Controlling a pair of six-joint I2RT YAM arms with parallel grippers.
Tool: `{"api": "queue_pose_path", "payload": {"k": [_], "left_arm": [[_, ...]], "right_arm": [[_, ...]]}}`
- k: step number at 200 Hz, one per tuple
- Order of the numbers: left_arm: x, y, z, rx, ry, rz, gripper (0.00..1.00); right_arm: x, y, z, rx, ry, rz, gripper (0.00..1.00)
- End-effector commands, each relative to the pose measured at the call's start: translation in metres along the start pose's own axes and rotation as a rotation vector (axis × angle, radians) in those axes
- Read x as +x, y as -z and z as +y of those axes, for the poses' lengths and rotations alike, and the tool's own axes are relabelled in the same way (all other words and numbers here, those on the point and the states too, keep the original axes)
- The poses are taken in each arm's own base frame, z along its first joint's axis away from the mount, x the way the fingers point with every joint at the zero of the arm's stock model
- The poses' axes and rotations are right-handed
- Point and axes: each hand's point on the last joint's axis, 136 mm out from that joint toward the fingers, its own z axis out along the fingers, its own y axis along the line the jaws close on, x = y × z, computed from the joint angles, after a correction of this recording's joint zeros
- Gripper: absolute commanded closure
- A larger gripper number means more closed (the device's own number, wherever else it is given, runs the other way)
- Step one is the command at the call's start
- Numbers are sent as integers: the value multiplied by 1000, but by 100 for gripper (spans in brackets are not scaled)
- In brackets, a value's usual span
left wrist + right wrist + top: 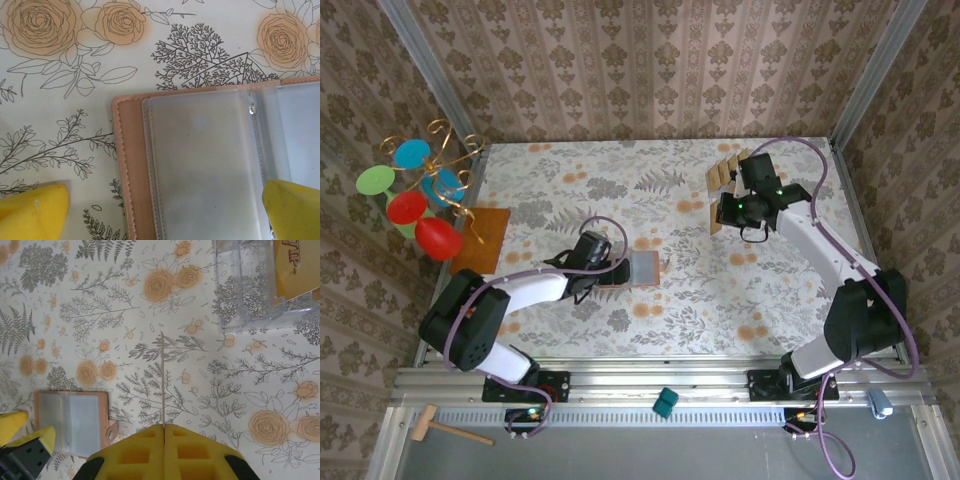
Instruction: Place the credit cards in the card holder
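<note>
While the left gripper (620, 272) gapes over one card holder (200, 165), the right gripper (164, 427) pinches one credit card (162, 380).

The card holder (643, 268) lay open and flat near the middle of the counter (720, 300), with the left gripper (620, 272) over its left part. At the far right the credit cards (725, 170) stood in a rack (245, 285). Just nearer was the right gripper (717, 215), with one card (162, 375) edge-on between its jaws.
</note>
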Motion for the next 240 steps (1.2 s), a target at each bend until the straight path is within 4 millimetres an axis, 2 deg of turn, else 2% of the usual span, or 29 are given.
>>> {"api": "queue_pose_path", "payload": {"k": [1, 39, 101, 187, 212, 240], "left_arm": [[5, -6, -10, 16, 17, 10, 0], [2, -4, -26, 28, 3, -5, 0], [-1, 2, -44, 39, -10, -24, 0], [-12, -5, -74, 71, -61, -33, 0], [-20, 1, -72, 41, -102, -34, 0], [-27, 18, -52, -20, -101, -41, 0]], "right_arm": [[0, 10, 8, -45, -7, -32, 100], [4, 10, 7, -45, -1, -28, 100], [12, -1, 4, -52, -6, -5, 100], [19, -3, 6, -78, -23, 4, 100], [21, -2, 13, -136, -37, -10, 100], [34, -8, 26, -215, -47, 7, 100]]}}
